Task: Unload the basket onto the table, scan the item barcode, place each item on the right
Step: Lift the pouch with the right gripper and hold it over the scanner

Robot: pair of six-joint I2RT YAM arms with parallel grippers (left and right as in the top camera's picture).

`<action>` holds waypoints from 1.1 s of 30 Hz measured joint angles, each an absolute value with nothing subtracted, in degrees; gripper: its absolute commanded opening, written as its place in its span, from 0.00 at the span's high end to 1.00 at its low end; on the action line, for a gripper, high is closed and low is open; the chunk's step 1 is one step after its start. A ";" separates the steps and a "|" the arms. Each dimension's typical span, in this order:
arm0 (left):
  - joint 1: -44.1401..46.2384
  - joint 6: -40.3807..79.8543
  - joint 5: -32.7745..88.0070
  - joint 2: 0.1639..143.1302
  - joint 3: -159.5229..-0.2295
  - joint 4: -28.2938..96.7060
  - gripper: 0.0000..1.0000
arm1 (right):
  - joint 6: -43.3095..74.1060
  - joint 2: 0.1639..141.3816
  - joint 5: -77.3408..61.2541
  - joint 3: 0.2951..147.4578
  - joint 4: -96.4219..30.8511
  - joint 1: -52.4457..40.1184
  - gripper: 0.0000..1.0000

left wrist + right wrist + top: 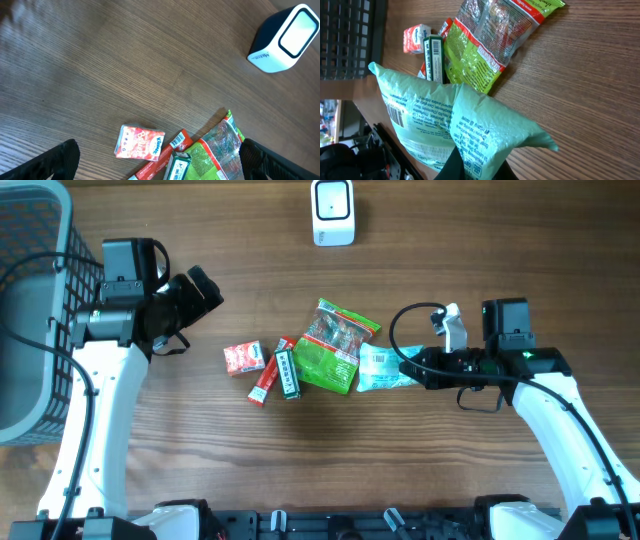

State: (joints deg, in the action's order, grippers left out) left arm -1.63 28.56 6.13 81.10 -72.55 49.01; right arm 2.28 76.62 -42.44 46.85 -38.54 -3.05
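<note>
A pale mint packet (378, 369) with a printed barcode lies at the right end of the pile, and my right gripper (408, 368) is shut on its right edge. In the right wrist view the packet (435, 115) is crumpled and pinched between the dark fingers (454, 167) at the bottom. The white barcode scanner (333, 212) stands at the far middle of the table, and the left wrist view shows the scanner (285, 37) at upper right. My left gripper (198, 292) is open above the table, left of the pile, holding nothing.
A green snack bag (335, 345), a small green box (288, 372), a red bar (266, 375) and a red tissue pack (243, 358) lie mid-table. A grey wire basket (30, 310) stands at the left edge.
</note>
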 measured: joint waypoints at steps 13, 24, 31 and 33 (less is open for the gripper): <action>-1.63 28.56 6.13 81.10 -72.55 49.01 0.00 | 2.24 75.72 -40.45 46.85 -40.01 -3.05 0.95; -1.63 28.56 6.13 81.10 -72.55 48.95 0.00 | 4.12 75.53 -20.03 67.64 -56.42 -11.51 0.96; -1.63 28.53 6.13 81.10 -72.55 48.90 0.00 | 7.53 88.51 -0.38 105.08 -72.29 -24.36 0.96; -1.63 28.56 6.13 81.10 -72.55 48.95 0.00 | 7.51 97.03 5.32 118.15 -78.67 -25.96 0.96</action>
State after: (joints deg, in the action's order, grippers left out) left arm -1.63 28.56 6.13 81.10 -72.55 48.95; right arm 7.51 97.03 5.32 118.15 -78.67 -25.96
